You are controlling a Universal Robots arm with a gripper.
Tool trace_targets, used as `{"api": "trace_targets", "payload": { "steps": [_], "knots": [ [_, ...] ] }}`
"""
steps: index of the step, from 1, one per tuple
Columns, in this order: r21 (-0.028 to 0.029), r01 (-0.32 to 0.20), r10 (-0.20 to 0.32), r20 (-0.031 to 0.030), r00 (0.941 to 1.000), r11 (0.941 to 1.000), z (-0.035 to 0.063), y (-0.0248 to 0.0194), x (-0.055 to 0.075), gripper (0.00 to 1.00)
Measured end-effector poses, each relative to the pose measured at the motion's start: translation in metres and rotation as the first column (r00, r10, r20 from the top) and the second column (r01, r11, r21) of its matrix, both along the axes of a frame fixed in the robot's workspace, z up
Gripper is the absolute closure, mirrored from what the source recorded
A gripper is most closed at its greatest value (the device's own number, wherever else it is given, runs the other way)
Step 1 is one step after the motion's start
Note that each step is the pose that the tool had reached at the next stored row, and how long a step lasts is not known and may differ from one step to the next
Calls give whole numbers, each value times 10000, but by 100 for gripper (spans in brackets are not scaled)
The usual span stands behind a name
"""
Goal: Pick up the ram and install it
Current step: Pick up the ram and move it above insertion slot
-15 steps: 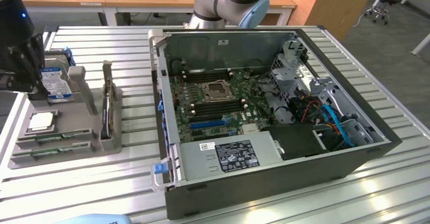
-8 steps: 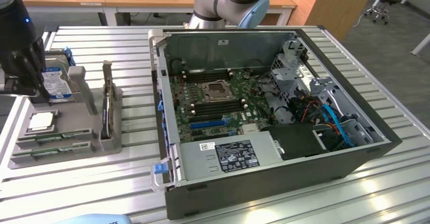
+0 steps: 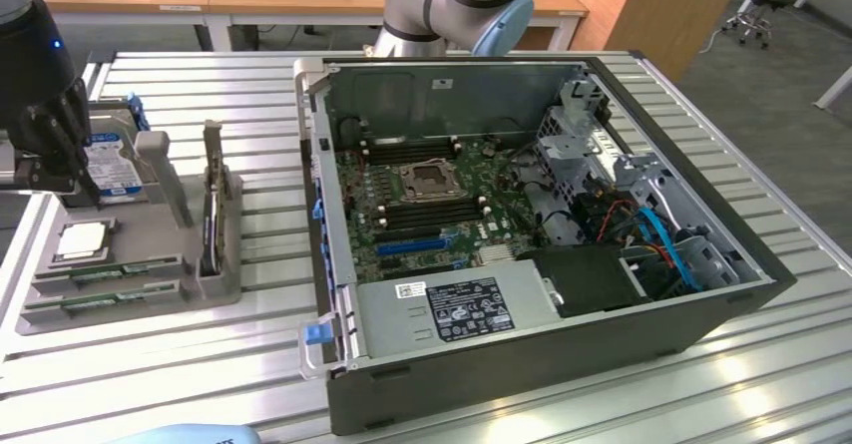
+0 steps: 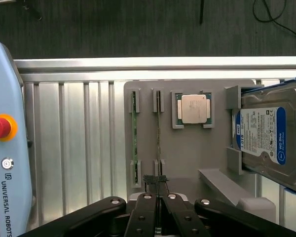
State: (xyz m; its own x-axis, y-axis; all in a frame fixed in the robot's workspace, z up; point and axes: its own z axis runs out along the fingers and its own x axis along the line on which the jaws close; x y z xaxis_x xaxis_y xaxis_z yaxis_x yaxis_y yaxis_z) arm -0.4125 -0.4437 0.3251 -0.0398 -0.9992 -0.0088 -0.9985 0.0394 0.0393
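In the exterior view my tool (image 3: 74, 190) hangs at the exterior view's left, above the grey parts tray (image 3: 200, 284) on the slatted counter (image 3: 200, 85). The ram (image 3: 114, 271) lies on edge in a slot of that tray, just on the near side of the processor (image 3: 83, 239). A second ram stick (image 3: 100, 302) sits in the next slot, nearer again. The hard drive (image 3: 114, 165) stands at the tray's far side. To the exterior view's right the open computer case (image 3: 533, 364) lies on its side with the motherboard (image 3: 399, 229) facing up. Dark memory slots (image 3: 399, 152) flank the bare processor socket (image 3: 433, 180).

In the wrist view my tool (image 4: 155, 180) is nearly closed, its tips a narrow gap apart, and I hold nothing between them. They line up with one end of the ram (image 4: 159, 133), but I judge them to be well above it, not on it. The stick rests in its holders on the tray (image 4: 187, 163), between the second ram stick (image 4: 134, 138) and the processor (image 4: 194, 108). The hard drive (image 4: 269, 136) stands beyond the processor.

I take this as the lining-up before the pick: nothing is lifted and nothing is installed. The next move calls for jaws parted enough to straddle the thin board and squared to its length. The descent has to miss the neighbouring stick and the holder posts.
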Motion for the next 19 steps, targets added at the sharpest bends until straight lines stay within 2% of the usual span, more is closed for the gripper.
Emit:
{"api": "trace_targets", "payload": {
  "steps": [7, 9, 10, 12, 19],
  "knots": [
    [1, -1, 1, 1, 10000, 10000, -1, 0, 0, 90],
    [1, -1, 1, 1, 10000, 10000, -1, 0, 0, 84],
    [1, -1, 1, 2, 10000, 10000, -1, 0, 0, 84],
    [1, 0, 0, 1, 10000, 10000, -1, 0, 0, 71],
    [2, 65, -65, 2, 10000, 10000, -8, 0, 0, 71]
  ]
}}
